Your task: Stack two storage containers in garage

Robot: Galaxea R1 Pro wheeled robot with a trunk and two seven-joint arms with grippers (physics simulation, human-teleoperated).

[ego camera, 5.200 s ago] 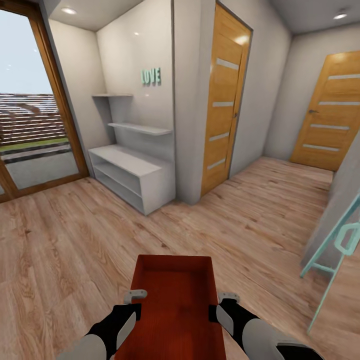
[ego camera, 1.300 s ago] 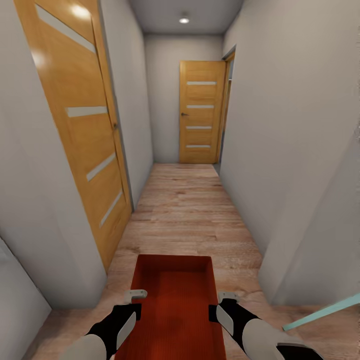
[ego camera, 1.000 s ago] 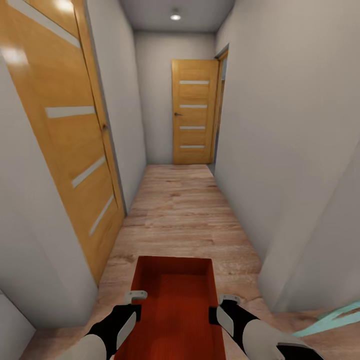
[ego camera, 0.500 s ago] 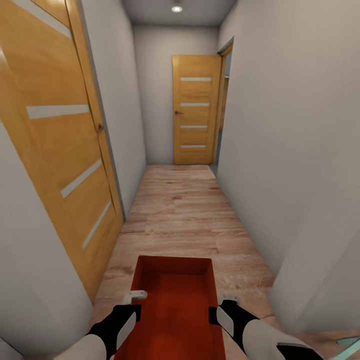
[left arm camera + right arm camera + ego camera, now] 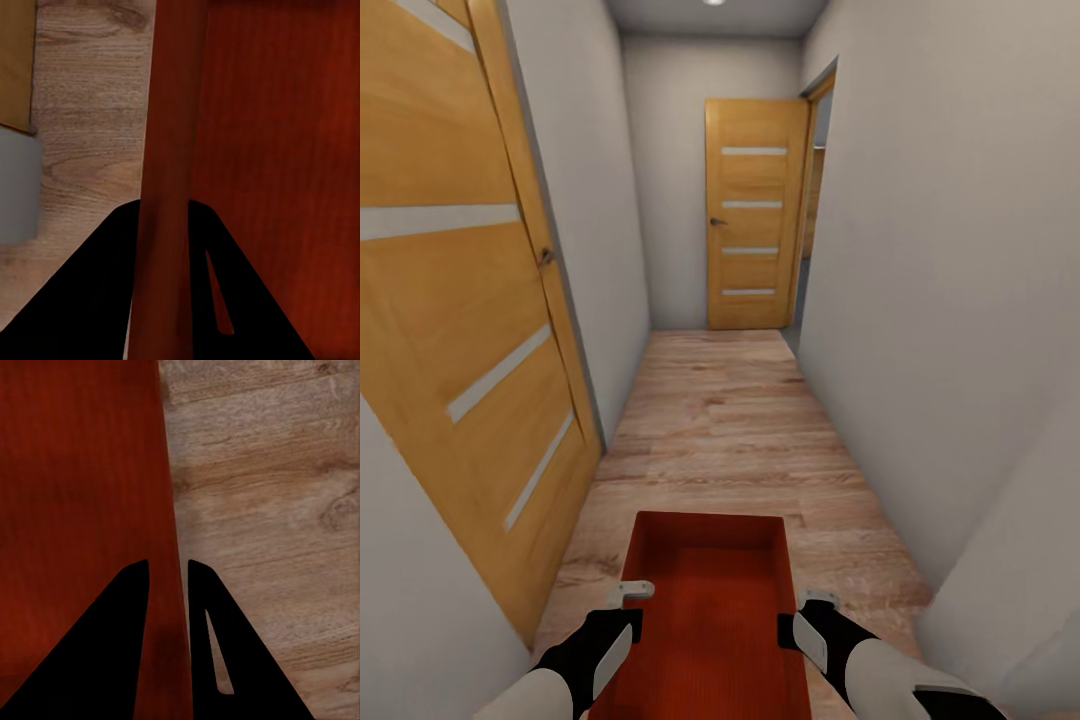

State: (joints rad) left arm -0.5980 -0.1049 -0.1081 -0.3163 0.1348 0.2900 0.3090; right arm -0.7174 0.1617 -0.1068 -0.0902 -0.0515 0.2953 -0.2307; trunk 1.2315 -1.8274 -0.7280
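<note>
step in hand: the robot is carrying one storage container point(image 5: 708, 610) along a narrow hallway, so the transport leg toward the garage is under way, judged from the wood-plank floor point(image 5: 730, 420) and the white walls on both sides.
container: it is hanging in front of the trunk, clear of the floor, open side up, its long walls running away from the robot.
left gripper point(image 5: 166, 217): its jaws are straddling the container's left wall, one finger inside and one outside, clamped on it.
right gripper point(image 5: 168, 577): its jaws are pinching the right wall in the same way.
next move: it is calling for more driving straight ahead, keeping both grips steady and the container level, then finding the way on at the hallway's end.
edges: a wooden door point(image 5: 470, 330) is standing very close along the left; the right wall point(image 5: 960, 300) is lying near the right arm.
open room: bare planks are stretching ahead to a far door point(image 5: 752, 215); just right of it an opening is showing.
risk: clipping the near door or wall with an elbow.
</note>
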